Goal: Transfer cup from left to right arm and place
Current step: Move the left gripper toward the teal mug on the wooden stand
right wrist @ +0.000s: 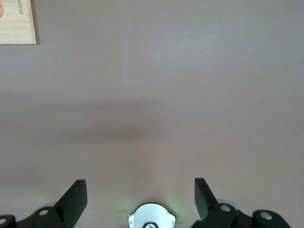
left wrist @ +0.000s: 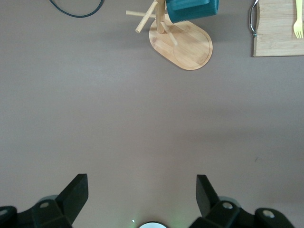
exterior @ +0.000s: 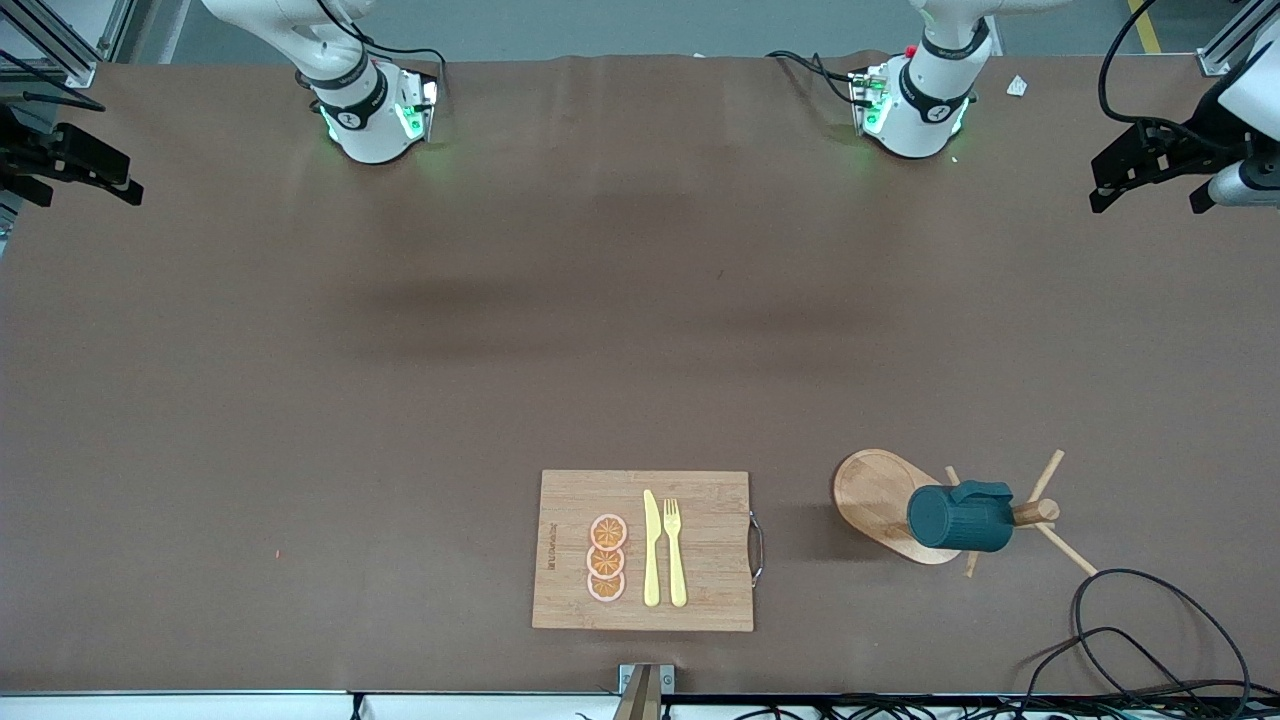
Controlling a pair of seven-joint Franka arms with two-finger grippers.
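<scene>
The cup (exterior: pixel 960 517) is a dark teal ribbed mug. It hangs sideways on a peg of a wooden mug tree (exterior: pixel 1035 512) whose oval base (exterior: pixel 875 495) lies on the table toward the left arm's end, near the front camera. In the left wrist view the cup (left wrist: pixel 192 9) shows above that oval base (left wrist: pixel 190 45). My left gripper (left wrist: pixel 141 179) is open and empty, high over the bare table near its own arm's base. My right gripper (right wrist: pixel 140 182) is open and empty too, high over its arm's base (right wrist: pixel 151 216). Both grippers show in the front view.
A bamboo cutting board (exterior: pixel 645 550) with a metal handle lies near the front edge, beside the mug tree. It carries a yellow knife (exterior: pixel 651 548), a yellow fork (exterior: pixel 675 550) and orange slices (exterior: pixel 607 558). Black cables (exterior: pixel 1150 630) loop at the corner near the mug tree.
</scene>
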